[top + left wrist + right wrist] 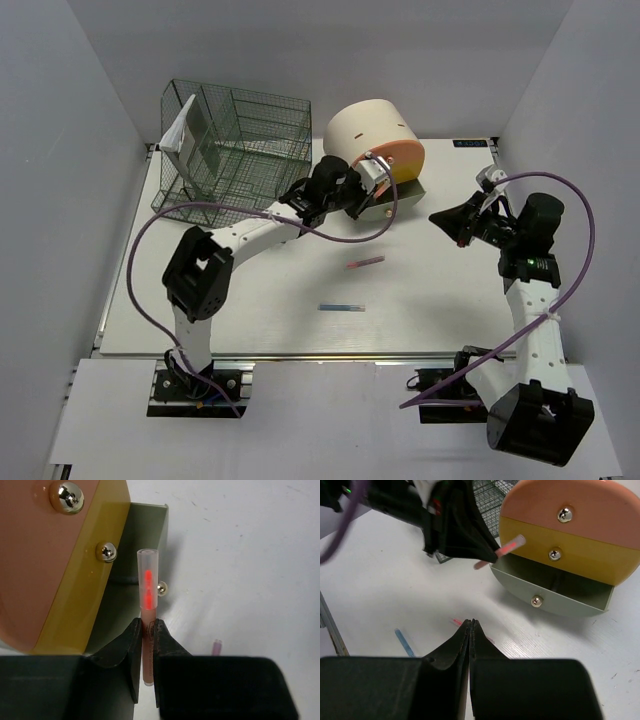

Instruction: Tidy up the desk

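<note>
On the white desk (430, 310) stands a cream drawer unit (372, 135) whose lowest, grey-green drawer (125, 580) is pulled out. My left gripper (148, 625) is shut on a translucent pink pen (148, 590) with a red core. It holds the pen near its middle, and one end points over the open drawer's edge. From the right wrist view the same pen (502, 550) sticks out towards the drawer (555, 592). My right gripper (471, 622) hangs above the desk on the right, shut with nothing in it.
A pink pen (364, 263) and a blue pen (342, 308) lie loose mid-desk. A dark green wire rack (235, 150) with a white paper (177, 130) stands at the back left. The unit's orange and yellow drawers (570, 535) are closed.
</note>
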`<state>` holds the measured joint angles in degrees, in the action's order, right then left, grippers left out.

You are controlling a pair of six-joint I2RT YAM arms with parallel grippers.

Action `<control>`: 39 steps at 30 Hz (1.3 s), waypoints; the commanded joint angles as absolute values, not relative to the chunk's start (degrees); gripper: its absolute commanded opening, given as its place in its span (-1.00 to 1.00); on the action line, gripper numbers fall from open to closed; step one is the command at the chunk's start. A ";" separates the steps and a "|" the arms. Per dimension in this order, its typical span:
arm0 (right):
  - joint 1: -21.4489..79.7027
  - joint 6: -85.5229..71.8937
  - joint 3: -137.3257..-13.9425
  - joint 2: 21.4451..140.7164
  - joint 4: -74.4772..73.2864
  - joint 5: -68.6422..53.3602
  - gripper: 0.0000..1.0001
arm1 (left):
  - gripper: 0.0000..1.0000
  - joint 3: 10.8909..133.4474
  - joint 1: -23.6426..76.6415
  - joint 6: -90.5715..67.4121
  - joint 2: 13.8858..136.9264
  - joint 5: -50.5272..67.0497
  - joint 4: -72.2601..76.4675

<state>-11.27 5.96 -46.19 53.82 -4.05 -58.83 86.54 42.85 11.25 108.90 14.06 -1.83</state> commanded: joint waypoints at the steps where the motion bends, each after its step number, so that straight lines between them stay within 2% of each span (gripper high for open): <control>1: -11.86 5.27 -45.53 52.30 -1.14 -61.08 -1.00 | -0.95 88.69 42.28 15.02 110.20 12.21 6.84; 5: -12.22 5.27 -45.00 51.86 -0.70 -61.87 -1.00 | -0.95 87.36 42.28 15.12 111.79 10.55 13.53; 19: -12.83 5.54 -44.21 51.68 -0.62 -63.46 -1.00 | -0.89 91.23 42.80 18.89 118.74 7.65 15.56; 22: -12.92 5.80 -43.86 51.85 1.04 -63.72 -1.00 | -0.82 91.41 42.80 19.69 119.44 6.33 15.73; 24: -12.92 6.50 -43.59 51.94 1.05 -63.98 -0.97 | -0.59 91.15 42.80 19.78 119.53 5.36 15.82; 26: -12.83 7.55 -43.42 51.86 0.79 -64.95 -0.80 | -0.21 90.36 42.80 19.78 119.18 4.14 16.78; 29: -12.57 9.40 -42.89 51.77 0.44 -66.00 -0.49 | 0.03 88.95 42.80 19.69 118.04 3.61 17.49; 30: -12.31 10.45 -42.80 51.59 0.09 -66.53 -0.30 | 0.10 88.60 42.80 19.60 117.17 3.69 17.49; 32: -11.78 13.43 -43.06 51.42 -2.44 -66.97 -0.16 | 0.12 88.07 42.80 18.90 115.94 4.65 17.67; 33: -11.60 15.27 -43.07 51.24 -3.50 -67.41 -0.03 | 0.15 87.89 42.80 18.55 115.23 4.83 17.75; 37: -7.67 26.07 -44.37 52.90 -10.52 -68.64 0.15 | 0.14 84.04 42.80 14.07 107.52 5.62 18.28; 38: -7.12 29.06 -45.08 54.30 -12.63 -68.21 0.16 | 0.10 82.98 42.80 11.63 105.66 5.62 18.02; 39: -3.99 35.62 -46.39 55.27 -17.27 -66.90 0.18 | -0.13 80.36 42.80 8.90 101.47 6.06 16.97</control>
